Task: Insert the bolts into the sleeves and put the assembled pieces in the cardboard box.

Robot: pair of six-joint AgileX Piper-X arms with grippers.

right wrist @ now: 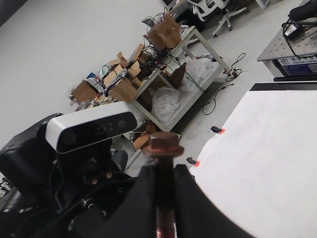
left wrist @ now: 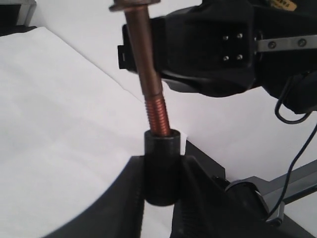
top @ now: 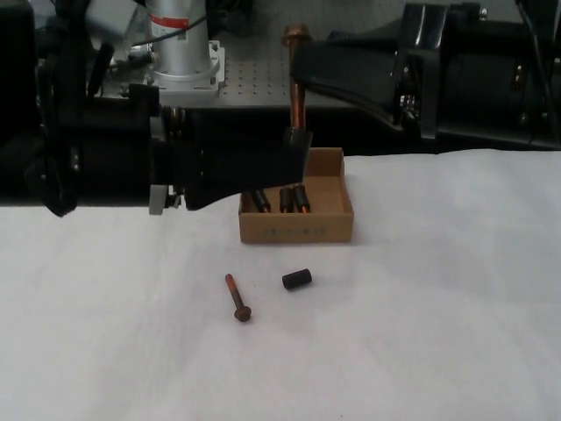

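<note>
A black sleeve (left wrist: 161, 166) is held upright at the lower centre of the left wrist view, clamped in the left gripper (left wrist: 161, 191). A copper bolt (left wrist: 147, 74), pinched below its head by the right gripper (right wrist: 164, 198), is set with its threaded tip in the sleeve's mouth. In the middle of the high view a cardboard box (top: 298, 230) is seen with assembled pieces (top: 282, 200) inside. Below it, a loose bolt (top: 237, 298) and a loose sleeve (top: 297, 280) are laid apart on the white cloth (top: 438, 333).

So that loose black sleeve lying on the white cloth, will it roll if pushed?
Likely: the loose sleeve lies on its side, so a sideways push may roll it. The cloth under it would probably slow it.
</note>
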